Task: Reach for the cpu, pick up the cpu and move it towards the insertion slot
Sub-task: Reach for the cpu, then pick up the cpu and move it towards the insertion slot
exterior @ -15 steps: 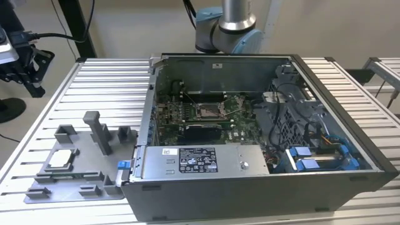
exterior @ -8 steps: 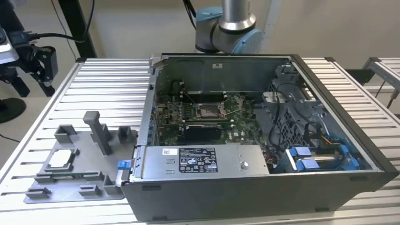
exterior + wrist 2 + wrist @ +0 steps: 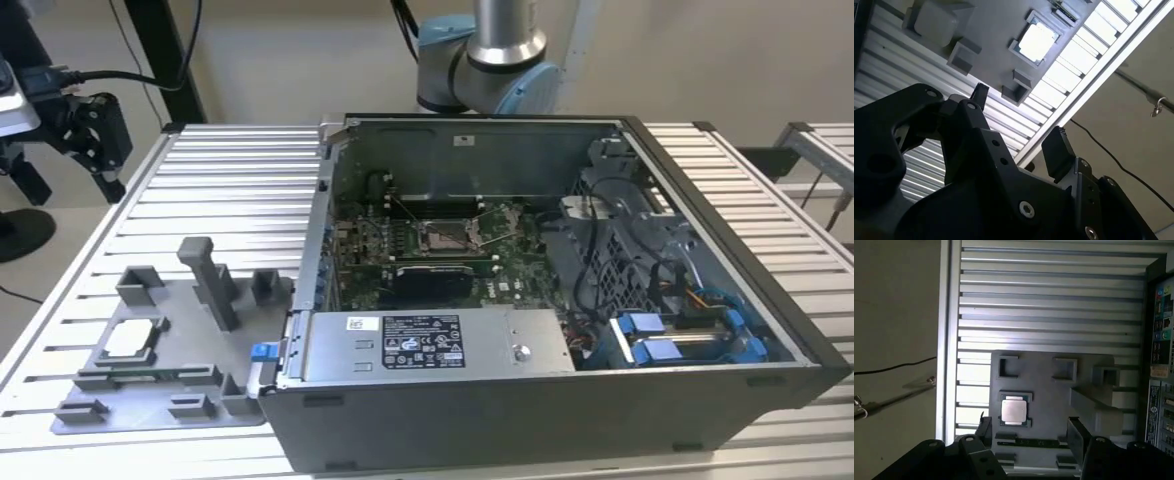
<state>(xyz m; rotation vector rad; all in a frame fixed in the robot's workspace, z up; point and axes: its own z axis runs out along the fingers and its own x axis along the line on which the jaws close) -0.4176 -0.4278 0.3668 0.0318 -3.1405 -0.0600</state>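
Observation:
The cpu (image 3: 127, 340) is a small silvery square lying flat in a grey frame on the fixture plate (image 3: 180, 405), at the exterior view's left. Both wrist views look down on the cpu (image 3: 1014, 410) (image 3: 1038, 40) from well above. My gripper (image 3: 100, 165) hangs high over the table's far left corner, apart from the cpu. Its black fingers (image 3: 985, 427) stand open with nothing between them, as the gripper (image 3: 1029, 432) (image 3: 1019, 120) shows in both wrist views. The insertion slot (image 3: 447, 237) is a square silver socket on the motherboard inside the open computer case (image 3: 534, 400).
Grey blocks and an upright post (image 3: 214, 285) rise from the fixture plate beside the cpu. The case wall (image 3: 1159, 340) borders the plate. The slatted metal table (image 3: 227, 190) ends close to the gripper, with floor and a cable (image 3: 894, 367) beyond its edge.

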